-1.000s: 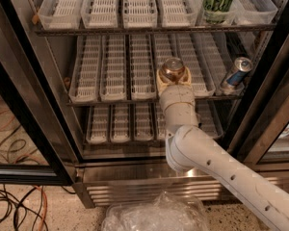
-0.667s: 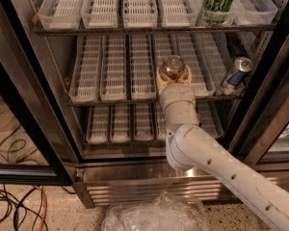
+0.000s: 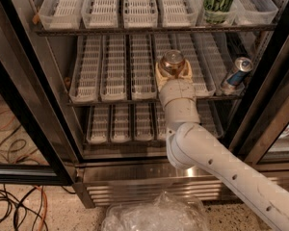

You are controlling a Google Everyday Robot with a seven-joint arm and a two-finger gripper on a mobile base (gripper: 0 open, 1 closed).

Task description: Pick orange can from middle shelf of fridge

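Note:
The orange can [image 3: 172,62], copper-orange with a silver top, sits between the fingers of my gripper [image 3: 173,71] at the front of the middle shelf [image 3: 111,97] of the fridge [image 3: 33,129]. The gripper is shut on the can. My white arm [image 3: 202,148] reaches in from the lower right through the open door. The can's lower body is hidden by the gripper, so I cannot tell whether it rests on the tray or is lifted.
A slim blue-and-silver can [image 3: 236,73] leans at the right end of the middle shelf. A tall green-and-black can [image 3: 217,3] stands on the top shelf. A black door frame [image 3: 19,95] is at left. Cables [image 3: 9,206] lie on the floor. Crumpled clear plastic [image 3: 154,215] is below.

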